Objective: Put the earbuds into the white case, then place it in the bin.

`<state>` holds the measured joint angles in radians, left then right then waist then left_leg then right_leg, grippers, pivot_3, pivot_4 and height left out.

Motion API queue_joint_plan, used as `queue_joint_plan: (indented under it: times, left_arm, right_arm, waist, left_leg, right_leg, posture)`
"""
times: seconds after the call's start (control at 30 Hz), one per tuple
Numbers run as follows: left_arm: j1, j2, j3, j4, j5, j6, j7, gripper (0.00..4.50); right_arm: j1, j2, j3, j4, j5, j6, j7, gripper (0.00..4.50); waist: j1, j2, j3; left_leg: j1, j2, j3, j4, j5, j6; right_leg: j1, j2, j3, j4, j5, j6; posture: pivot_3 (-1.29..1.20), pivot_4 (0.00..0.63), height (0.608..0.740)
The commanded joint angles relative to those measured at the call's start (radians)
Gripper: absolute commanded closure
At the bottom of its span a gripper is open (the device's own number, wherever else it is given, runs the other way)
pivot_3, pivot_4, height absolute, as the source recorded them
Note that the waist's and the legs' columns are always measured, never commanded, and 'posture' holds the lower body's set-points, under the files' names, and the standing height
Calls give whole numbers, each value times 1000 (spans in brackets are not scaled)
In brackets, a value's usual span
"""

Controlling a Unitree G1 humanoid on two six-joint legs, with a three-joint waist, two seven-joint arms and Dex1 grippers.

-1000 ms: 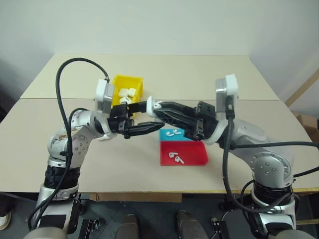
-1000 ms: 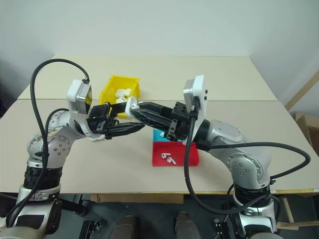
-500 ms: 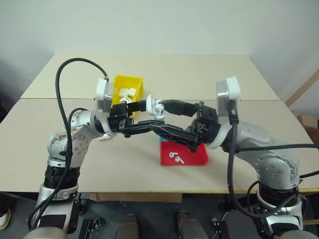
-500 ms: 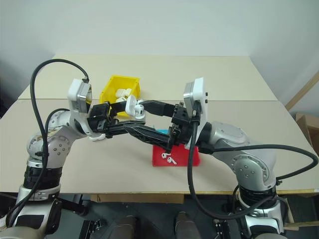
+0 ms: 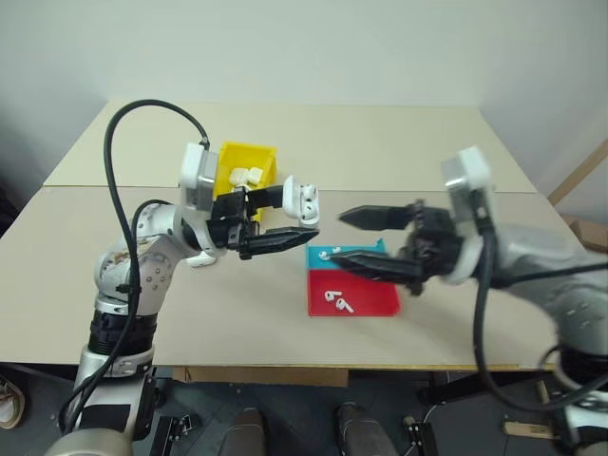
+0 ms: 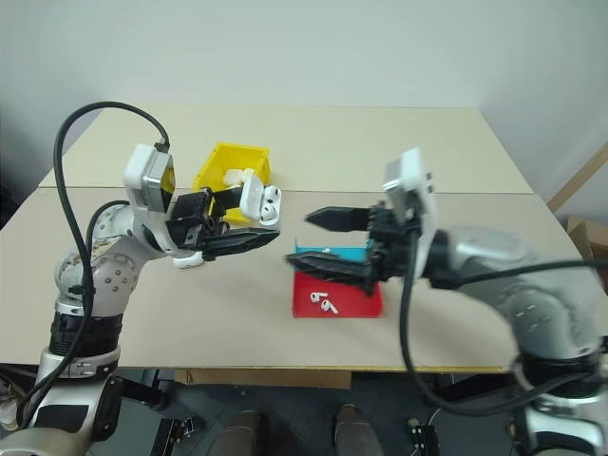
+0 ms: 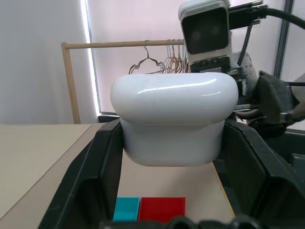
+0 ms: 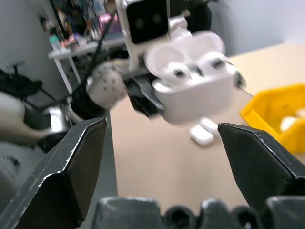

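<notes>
The robot's arms are silver-grey metal with rounded, screw-studded joints. A thick black cable loops over each. A white camera box sits on each wrist. The left claw (image 5: pixel 285 220) and right claw (image 5: pixel 344 241) have long, tapering black fingers.

The two head eyes look forward and down over the table (image 5: pixel 399 142) from above, side by side, sharing nearly the whole tabletop; the left wrist camera sits close behind the white case (image 7: pixel 174 117), facing level across the room; the right wrist camera faces back at that same case, so both share it.
</notes>
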<state>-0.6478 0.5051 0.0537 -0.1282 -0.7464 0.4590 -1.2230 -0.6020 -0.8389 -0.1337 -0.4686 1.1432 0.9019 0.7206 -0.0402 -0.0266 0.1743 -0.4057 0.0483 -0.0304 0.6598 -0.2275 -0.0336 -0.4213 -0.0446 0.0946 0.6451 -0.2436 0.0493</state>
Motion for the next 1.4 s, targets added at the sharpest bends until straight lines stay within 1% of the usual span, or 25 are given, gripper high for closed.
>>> queue_joint_plan:
  times: [0.03, 0.1, 0.2, 0.23, 0.27, 0.33, 0.37, 0.47, 0.57, 0.7, 0.83, 0.93, 1.03, 1.23, 1.33, 1.4]
  left_arm:
    - [-30, -2, -12, 21, 3, -24, -43, 1717]
    - [-33, -6, -21, 34, 8, -32, -61, 1717]
    - [-39, -19, -34, 56, 22, -47, -74, 1717]
    - [-39, -23, -39, 58, 24, -48, -79, 1717]
    - [-40, -26, -43, 59, 26, -48, -83, 1717]
    - [-40, -31, -50, 63, 30, -50, -92, 1717]
    - [-39, -33, -53, 65, 30, -51, -98, 1717]
    - [-42, -37, -57, 74, 35, -55, -112, 1717]
    - [-51, -39, -59, 86, 42, -65, -127, 1717]
    - [-58, -35, -58, 100, 47, -73, -144, 1717]
    - [-54, -34, -54, 107, 54, -83, -148, 1717]
    - [-49, -33, -51, 106, 58, -90, -145, 1717]
    - [-43, -28, -44, 109, 59, -93, -141, 1717]
    - [-38, -20, -38, 109, 63, -94, -131, 1717]
    - [-40, -23, -35, 106, 65, -94, -122, 1717]
    - [-41, -27, -31, 103, 66, -96, -109, 1717]
  right_arm:
    - [-137, -93, 43, 97, -151, -84, 182, 1261]
    - [-218, -126, 99, 166, -247, -133, 277, 1935]
    - [-357, -116, 184, 289, -369, -212, 400, 2945]
    - [-426, -100, 229, 343, -428, -252, 452, 3196]
    - [-479, -84, 264, 387, -475, -288, 496, 3628]
    - [-569, -45, 319, 470, -551, -351, 576, 4305]
    - [-622, -14, 349, 516, -588, -374, 608, 4467]
    - [-755, 83, 430, 642, -702, -471, 693, 4467]
    - [-820, 161, 482, 709, -793, -562, 744, 4467]
    - [-862, 245, 505, 782, -859, -647, 790, 4467]
    - [-855, 292, 501, 771, -870, -676, 843, 4467]
    - [-824, 276, 507, 721, -860, -692, 883, 4467]
    - [-790, 196, 535, 638, -777, -686, 894, 4467]
    - [-755, 98, 539, 571, -710, -652, 894, 4467]
    - [-728, 81, 506, 547, -716, -623, 882, 4467]
    - [-702, 75, 456, 533, -712, -579, 830, 4467]
  waist:
    - [-2, 0, 0]
    - [-9, 0, 0]
    - [-11, 1, 0]
    - [-10, 0, 0]
    - [-11, 1, 0]
    - [-10, 1, 0]
    - [-9, 1, 0]
    - [-10, 2, 1]
    - [-7, 2, 1]
    - [-2, 2, 1]
    - [0, 2, 1]
    - [-2, 2, 1]
    - [2, 2, 1]
    - [-5, 3, 2]
    - [-7, 3, 2]
    - [-6, 3, 2]
  left_leg:
    - [0, 0, 0, 0, 0, 0]
    - [1, 1, 1, 0, 0, 0]
    - [1, 1, 2, -1, 0, 0]
    - [1, 1, 2, -1, 0, 0]
    - [1, 1, 1, -1, 0, 0]
    - [1, 1, 1, -1, 0, 0]
    - [0, 1, 1, -1, 0, 0]
    - [0, 1, 2, -1, 0, 0]
    - [0, 1, 1, -1, 0, 0]
    - [-1, 1, 1, 0, 0, 0]
    - [-1, 1, 0, 0, 0, 0]
    - [-1, 1, 0, 0, 0, 0]
    - [0, 1, 0, 0, 0, 0]
    - [0, 1, 0, 0, 0, 0]
    - [1, 1, 0, 0, 0, 0]
    - [1, 1, 0, 0, 0, 0]
  right_leg:
    - [0, 0, 0, 0, 0, 0]
    - [-1, 1, 1, 1, -1, 1]
    - [-1, 1, 2, 1, -1, 1]
    - [-1, 1, 2, 1, -1, 1]
    - [-1, 1, 1, 1, 0, 0]
    - [-2, 1, 1, 1, 0, 0]
    - [-2, 1, 1, 1, 0, 0]
    - [-3, 1, 1, 1, 0, 0]
    - [-3, 1, 1, 1, 0, 0]
    - [-3, 1, 0, 2, 0, 0]
    - [-2, 0, 0, 2, 0, 0]
    - [-3, 1, 0, 3, 0, -1]
    - [-2, 0, -1, 3, 0, -1]
    - [-2, 0, 0, 3, 0, -1]
    - [-2, 0, 0, 3, 0, -1]
    - [-2, 0, 0, 3, 0, -1]
  posture:
    - [0, 150, 740]
    - [0, 150, 740]
    - [0, 150, 740]
    - [0, 150, 740]
    - [0, 150, 740]
    - [0, 150, 740]
    - [0, 150, 740]
    - [0, 150, 740]
    - [0, 150, 740]
    - [0, 150, 740]
    - [0, 150, 740]
    - [0, 150, 740]
    - [0, 150, 740]
    - [0, 150, 740]
    - [0, 150, 740]
    - [0, 150, 740]
